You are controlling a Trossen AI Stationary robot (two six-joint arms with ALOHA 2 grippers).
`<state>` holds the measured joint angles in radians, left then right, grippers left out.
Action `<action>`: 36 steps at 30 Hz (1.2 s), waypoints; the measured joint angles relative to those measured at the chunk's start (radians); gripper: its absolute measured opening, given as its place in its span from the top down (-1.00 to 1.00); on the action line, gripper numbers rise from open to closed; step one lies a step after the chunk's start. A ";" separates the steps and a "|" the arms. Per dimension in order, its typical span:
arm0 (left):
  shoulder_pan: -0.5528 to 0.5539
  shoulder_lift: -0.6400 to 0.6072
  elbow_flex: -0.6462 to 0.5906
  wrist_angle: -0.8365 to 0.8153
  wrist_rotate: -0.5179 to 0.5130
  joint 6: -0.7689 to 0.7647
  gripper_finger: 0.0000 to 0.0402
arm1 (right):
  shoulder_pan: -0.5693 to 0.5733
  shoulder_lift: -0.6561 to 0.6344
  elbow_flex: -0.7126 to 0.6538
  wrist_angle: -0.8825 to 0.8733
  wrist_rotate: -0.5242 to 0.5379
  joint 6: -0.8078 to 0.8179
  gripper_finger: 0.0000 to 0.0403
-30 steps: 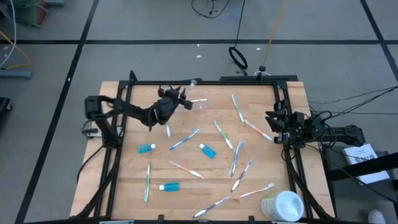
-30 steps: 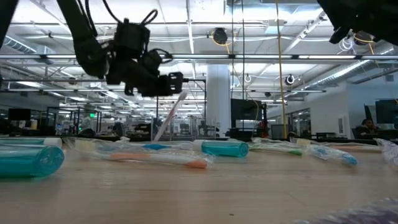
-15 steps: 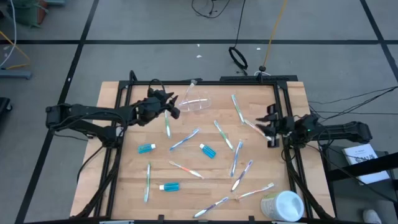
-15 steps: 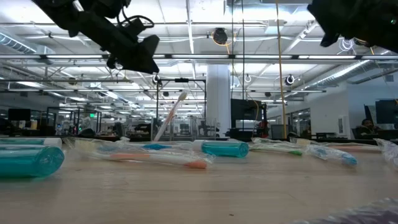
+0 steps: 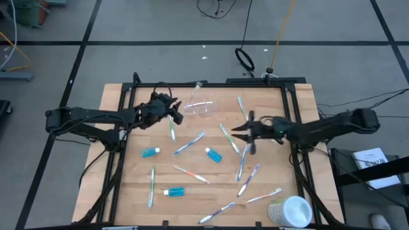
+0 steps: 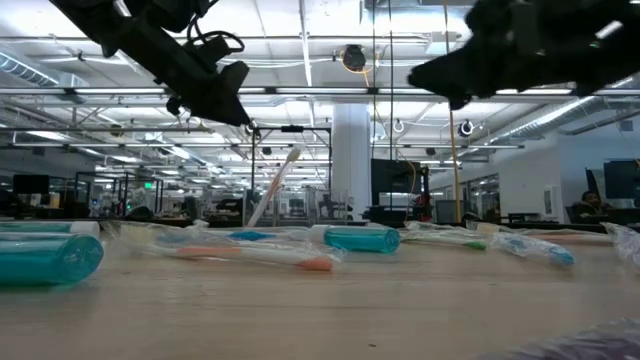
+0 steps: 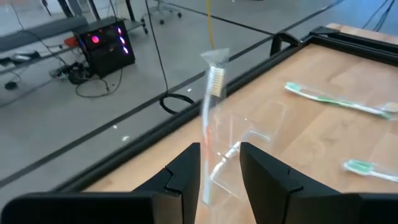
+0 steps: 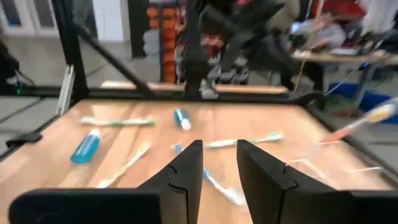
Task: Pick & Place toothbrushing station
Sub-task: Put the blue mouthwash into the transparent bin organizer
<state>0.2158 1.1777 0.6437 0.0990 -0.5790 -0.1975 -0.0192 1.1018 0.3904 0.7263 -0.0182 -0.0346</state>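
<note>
The right claw [image 5: 241, 133] has swung inward over the scattered toothbrushes [image 5: 239, 167].

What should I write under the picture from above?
Two robot arms reach over a wooden table scattered with toothbrushes and small blue bottles.

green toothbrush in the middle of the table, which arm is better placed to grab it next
Right. The right claw hangs open beside the green toothbrush; the left claw is off by the clear cup.
</note>
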 joint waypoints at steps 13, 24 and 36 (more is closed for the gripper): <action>0.029 0.000 0.000 0.005 0.183 -0.033 0.40 | 0.034 0.579 0.407 -0.248 -0.109 0.007 0.55; 0.008 0.000 0.000 -0.014 0.197 -0.018 0.40 | 0.025 0.775 0.457 0.012 -0.042 0.119 0.56; -0.022 0.000 0.000 0.008 0.196 -0.018 0.40 | -0.002 0.752 0.713 -0.006 -0.505 0.242 0.60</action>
<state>0.1934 1.1778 0.6437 0.1068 -0.3830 -0.2151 -0.0207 1.8539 1.1038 0.7203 -0.5227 0.2079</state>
